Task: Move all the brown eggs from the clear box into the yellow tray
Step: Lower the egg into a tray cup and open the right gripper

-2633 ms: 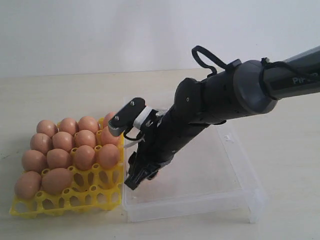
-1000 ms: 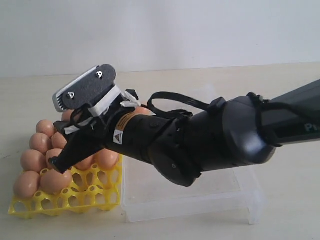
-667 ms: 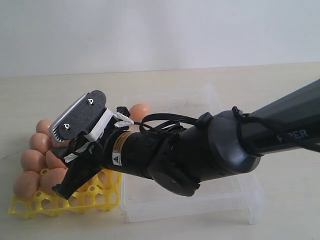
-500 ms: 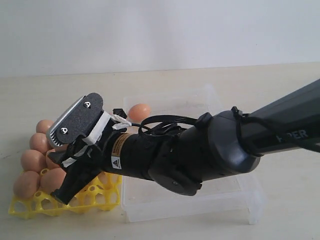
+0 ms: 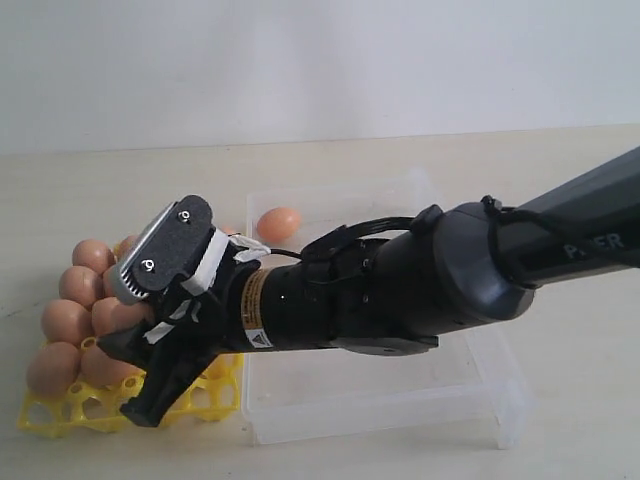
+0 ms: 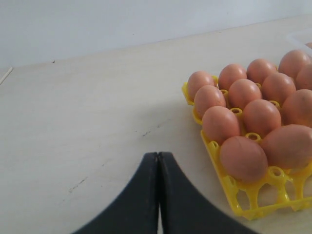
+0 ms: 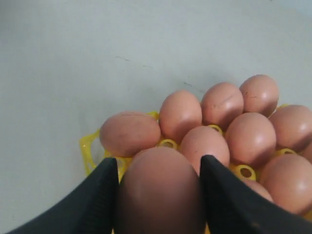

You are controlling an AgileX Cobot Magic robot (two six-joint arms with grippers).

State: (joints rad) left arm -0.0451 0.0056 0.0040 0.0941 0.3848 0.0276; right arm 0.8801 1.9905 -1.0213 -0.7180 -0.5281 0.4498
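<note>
- The pale, matte tabletop [image 5: 560, 300] is flat and hard. An egg dropped onto it would probably crack.
- The black right arm is seen reaching from the right edge of the exterior view down to its lower left. The right gripper [image 7: 158, 161] is spread wide around one orange-brown egg [image 7: 159, 190], which is pinched across its sides between two smooth black fingers [image 7: 105, 195]. It appears to be over the front part of the tray.
- The shallow clear box of transparent plastic [image 5: 400, 412] is found in the lower middle of the exterior view, just beside the tray. Its walls are thin and glossy, so it is judged light and likely to slide if bumped.
- The bright yellow square plastic egg tray [image 5: 60, 412] is placed at the lower left. It is a stiff lattice of round open cups with pegs between them, and cups along its front edge are seen empty.
- The left gripper [image 6: 158, 157] is shown with its black jaws pressed together on nothing, over bare table near the tray.
- The brown eggs [image 5: 65, 322] seated in the tray are smooth, oval and faintly speckled. They are judged light and rigid but brittle, and the curved shell gives little purchase. A gentle hold across the widest part is advised, with each egg lowered straight into its cup.
- One last brown egg [image 5: 278, 222] is seen in the box's far-left corner, in the upper middle of the exterior view.
</note>
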